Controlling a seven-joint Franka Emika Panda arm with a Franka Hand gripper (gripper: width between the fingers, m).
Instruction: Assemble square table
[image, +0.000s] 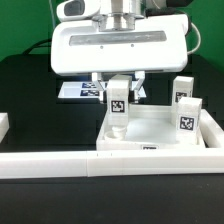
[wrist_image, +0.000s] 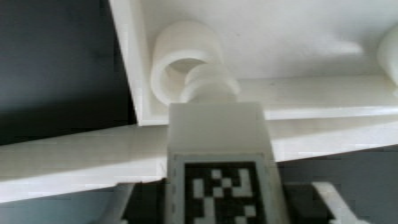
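The white square tabletop (image: 155, 128) lies underside up, with a raised rim. My gripper (image: 118, 86) is shut on a white block leg (image: 118, 112) with a black-and-white tag, held upright. The leg's lower end is at the tabletop's corner on the exterior view's left. In the wrist view the leg (wrist_image: 217, 140) runs between my dark fingers (wrist_image: 143, 203), with my gripper (wrist_image: 217, 208) closed on it. The leg's far end is at the round corner socket (wrist_image: 185, 66) of the tabletop (wrist_image: 294, 40). Two more tagged legs (image: 183, 90) (image: 187, 115) stand upright at the tabletop's right side.
A long white L-shaped rail (image: 100, 165) runs along the front and up the exterior view's right side (image: 214, 132). A short white piece (image: 3, 125) sits at the left edge. The marker board (image: 78, 90) lies behind the tabletop on the black table.
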